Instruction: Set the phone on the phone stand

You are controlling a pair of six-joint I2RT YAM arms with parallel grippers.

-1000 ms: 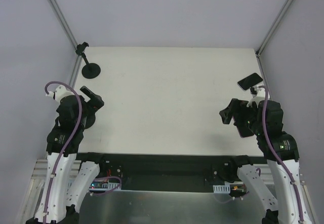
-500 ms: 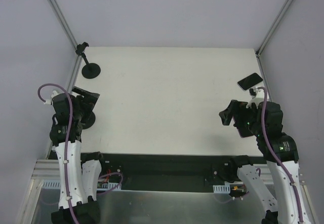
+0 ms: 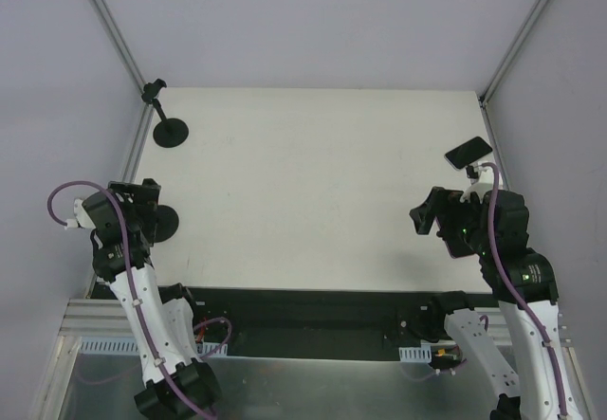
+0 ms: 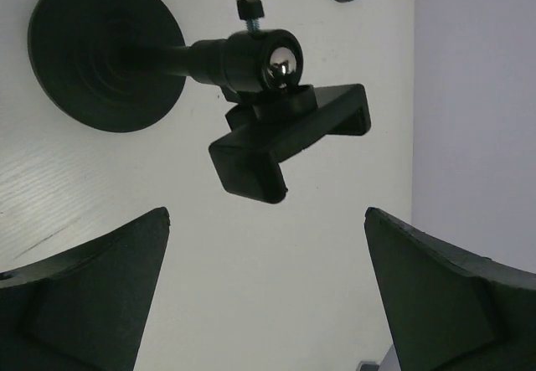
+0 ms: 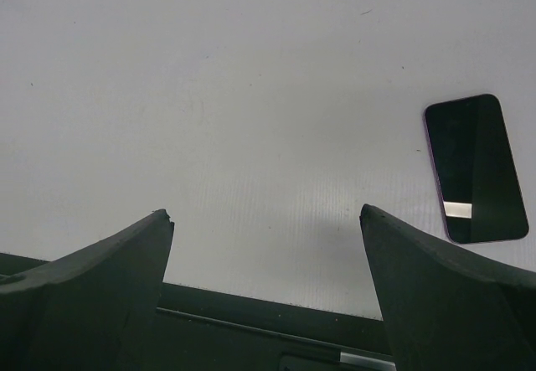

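Tabletop (image 3: 313, 183) — matte white, pale grey walls (image 3: 313, 22) around — phone (image 3: 469, 152) at right edge

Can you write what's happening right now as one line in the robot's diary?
left end effector: open, by near stand | right end effector: open, empty | phone: flat on table, not on stand

Top camera overlooks the whole table (image 3: 313, 183); close wrist cameras share its near phone stand (image 4: 243, 61) (left) and phone (image 5: 475, 168) (right).
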